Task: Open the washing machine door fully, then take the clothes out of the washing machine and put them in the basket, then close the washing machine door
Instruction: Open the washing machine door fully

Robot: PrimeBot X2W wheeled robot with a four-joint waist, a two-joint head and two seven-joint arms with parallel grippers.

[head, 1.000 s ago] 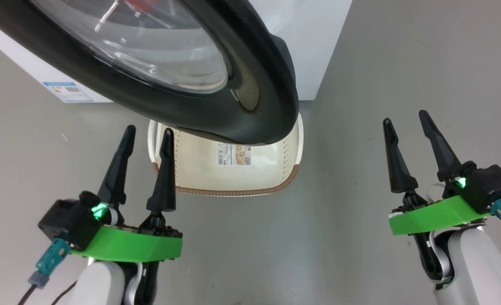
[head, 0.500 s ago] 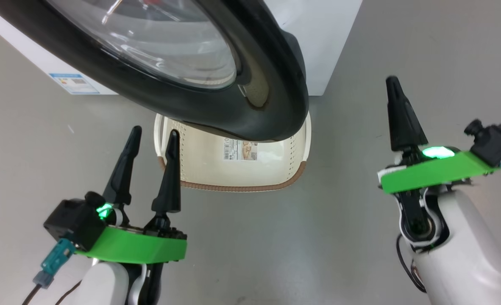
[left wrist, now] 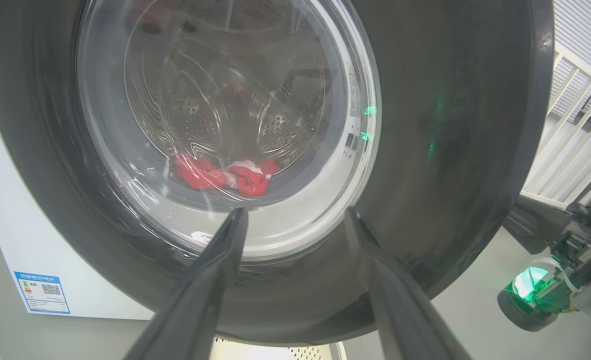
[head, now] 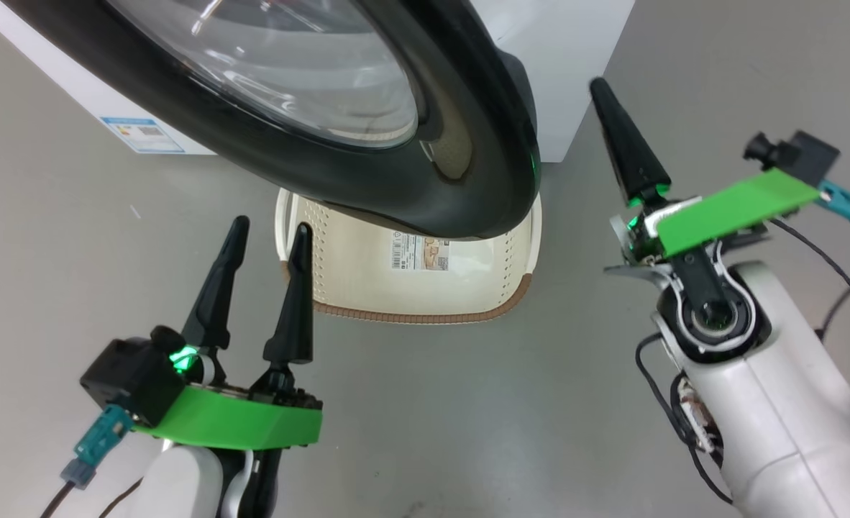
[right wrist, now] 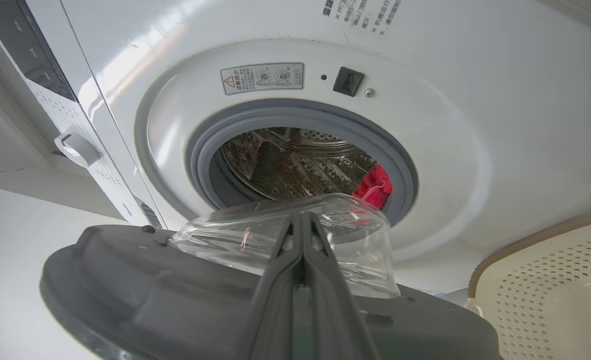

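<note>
Door: washing machine door (head: 396, 183) rim just left of right gripper (head: 605, 97), the nearer arm.
Its grip: closed tight, empty.
Other arm: left gripper (head: 270, 224) wide, empty.

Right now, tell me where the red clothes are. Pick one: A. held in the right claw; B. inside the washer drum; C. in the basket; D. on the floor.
B: the red clothes lie inside the washer drum, behind its grey ring, and the basket holds no fabric.

basket (head: 410, 315) far end hidden under washing machine door (head: 461, 198), door top cropped, blue label (head: 142, 134) print unreadable
</note>
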